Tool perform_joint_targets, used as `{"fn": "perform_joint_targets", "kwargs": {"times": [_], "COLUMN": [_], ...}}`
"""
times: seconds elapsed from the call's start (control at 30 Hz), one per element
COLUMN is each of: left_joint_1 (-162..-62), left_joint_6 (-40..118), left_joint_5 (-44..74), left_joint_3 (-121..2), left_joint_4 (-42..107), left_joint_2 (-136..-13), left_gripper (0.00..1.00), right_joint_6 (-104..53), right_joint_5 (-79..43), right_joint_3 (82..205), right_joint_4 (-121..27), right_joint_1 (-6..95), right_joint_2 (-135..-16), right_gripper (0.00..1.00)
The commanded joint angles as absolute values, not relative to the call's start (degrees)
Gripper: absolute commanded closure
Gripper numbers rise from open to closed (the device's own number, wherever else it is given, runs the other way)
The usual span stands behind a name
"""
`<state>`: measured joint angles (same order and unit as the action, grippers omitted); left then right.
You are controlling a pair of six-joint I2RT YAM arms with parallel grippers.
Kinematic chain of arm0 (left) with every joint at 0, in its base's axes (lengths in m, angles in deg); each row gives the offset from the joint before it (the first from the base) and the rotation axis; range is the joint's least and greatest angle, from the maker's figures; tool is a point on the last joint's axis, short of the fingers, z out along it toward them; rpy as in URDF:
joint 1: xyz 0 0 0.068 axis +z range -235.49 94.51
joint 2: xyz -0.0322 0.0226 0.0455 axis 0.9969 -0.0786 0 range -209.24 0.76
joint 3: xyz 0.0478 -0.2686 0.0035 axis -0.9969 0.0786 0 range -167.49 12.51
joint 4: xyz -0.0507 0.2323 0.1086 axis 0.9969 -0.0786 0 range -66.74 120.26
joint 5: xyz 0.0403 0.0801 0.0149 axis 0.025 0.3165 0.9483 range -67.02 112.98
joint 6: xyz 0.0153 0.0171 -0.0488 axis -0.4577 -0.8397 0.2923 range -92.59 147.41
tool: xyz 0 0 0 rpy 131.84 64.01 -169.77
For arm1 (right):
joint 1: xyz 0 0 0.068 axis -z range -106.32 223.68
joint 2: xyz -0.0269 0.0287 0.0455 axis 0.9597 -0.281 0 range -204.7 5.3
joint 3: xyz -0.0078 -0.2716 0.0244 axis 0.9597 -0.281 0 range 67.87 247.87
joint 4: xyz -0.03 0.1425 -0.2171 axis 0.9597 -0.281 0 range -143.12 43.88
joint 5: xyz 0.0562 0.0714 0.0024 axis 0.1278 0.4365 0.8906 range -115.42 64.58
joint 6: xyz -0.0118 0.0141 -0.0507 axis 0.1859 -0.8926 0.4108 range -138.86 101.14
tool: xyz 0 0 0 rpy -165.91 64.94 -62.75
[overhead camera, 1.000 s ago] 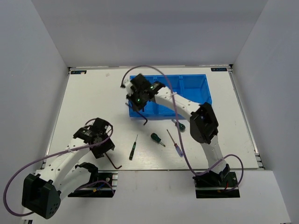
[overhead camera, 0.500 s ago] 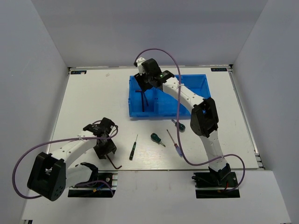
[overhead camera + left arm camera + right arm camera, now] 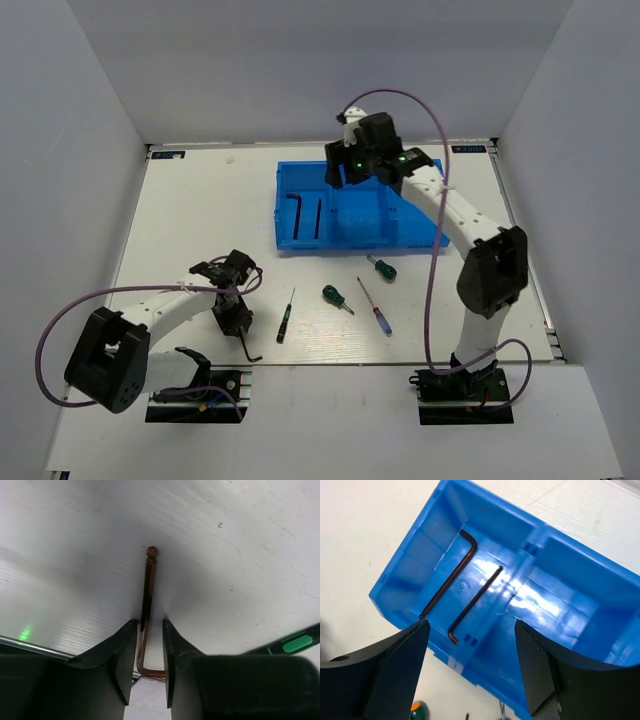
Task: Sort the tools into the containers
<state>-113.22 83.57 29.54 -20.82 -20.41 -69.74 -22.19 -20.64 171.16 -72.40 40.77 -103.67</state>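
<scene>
The blue bin [image 3: 340, 243] is the reference for everything here. Its left compartment [image 3: 407, 587] holds two dark hex keys lying side by side without touching. The outer hex key [image 3: 451, 577] is nearer the bin's end wall and the inner hex key [image 3: 476, 601] is nearer the divider.

The right gripper [image 3: 470, 625] hovers above the divider and the middle compartment, by the bin's far wall. Its jaws are spread wide with nothing between them.

Four screwdrivers lie on the table [image 3: 190, 220] in front of the bin. A stubby green-handled screwdriver [image 3: 381, 267] is just off the front wall, and a second stubby screwdriver [image 3: 337, 298] lies farther out. A slim blue-red screwdriver [image 3: 375, 307] is beside the second one, and a slim dark screwdriver [image 3: 285, 315] lies out from the left compartment.

Farther from the bin, past its front left corner, the left gripper [image 3: 149, 622] is down at the table. Its fingers [image 3: 125, 647] straddle the shaft of a loose hex key [image 3: 150, 580]. The jaws are narrowly parted, not clamped, with bare table showing between the shaft and one finger.
</scene>
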Motion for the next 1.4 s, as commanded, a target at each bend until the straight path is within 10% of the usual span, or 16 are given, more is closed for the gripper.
{"fn": "perform_joint_targets", "kwargs": {"times": [0.0, 0.2, 0.33, 0.37, 0.43, 0.47, 0.67, 0.9, 1.17, 1.37], "left_joint_1": [-114.3, -116.9, -118.5, -119.1, -119.2, -119.2, -118.4, -117.8, -117.3, -118.0], "left_joint_6": [83.2, 81.4, 76.6, 74.8, 68.7, 66.9, 56.6, 51.4, 50.8, 50.1], "left_joint_5": [31.8, 31.9, 34.7, 35.5, 36.7, 36.7, 35.9, 39.2, 42.6, 43.2], "left_joint_3": [-18.7, -25.4, -34.5, -39.8, -49.1, -52.3, -70.6, -92.0, -101.0, -101.0], "left_joint_4": [-17.2, -14.8, -14.8, -13.5, -12.8, -12.8, -8.2, -12.3, -15.1, -15.6], "left_joint_2": [-72.3, -79.3, -77.9, -77.4, -78.4, -80.9, -92.9, -114.2, -122.5, -118.2], "left_gripper": [0.63, 1.0, 1.0, 1.0, 1.0, 1.0, 1.0, 1.0, 0.5, 0.39], "right_joint_6": [-26.0, -26.2, -19.1, -16.6, -12.6, -10.4, -5.7, 1.1, 2.0, 1.8], "right_joint_5": [-17.1, -12.4, -6.2, -3.7, -3.1, -2.9, -2.7, -9.1, -15.0, -14.5], "right_joint_3": [164.4, 154.5, 152.6, 152.3, 148.7, 147.3, 136.4, 129.8, 123.8, 123.7], "right_joint_4": [-70.3, -71.6, -78.2, -79.4, -81.2, -81.6, -84.4, -85.1, -79.5, -75.7], "right_joint_1": [43.8, 47.2, 48.6, 48.9, 49.5, 49.7, 50.2, 50.4, 50.0, 50.0], "right_joint_2": [-98.0, -91.8, -89.2, -88.7, -86.6, -86.4, -82.4, -78.1, -77.4, -81.5], "right_gripper": [0.25, 0.22, 0.2, 0.28, 0.98, 1.0, 0.96, 0.36, 0.33, 0.33]}}
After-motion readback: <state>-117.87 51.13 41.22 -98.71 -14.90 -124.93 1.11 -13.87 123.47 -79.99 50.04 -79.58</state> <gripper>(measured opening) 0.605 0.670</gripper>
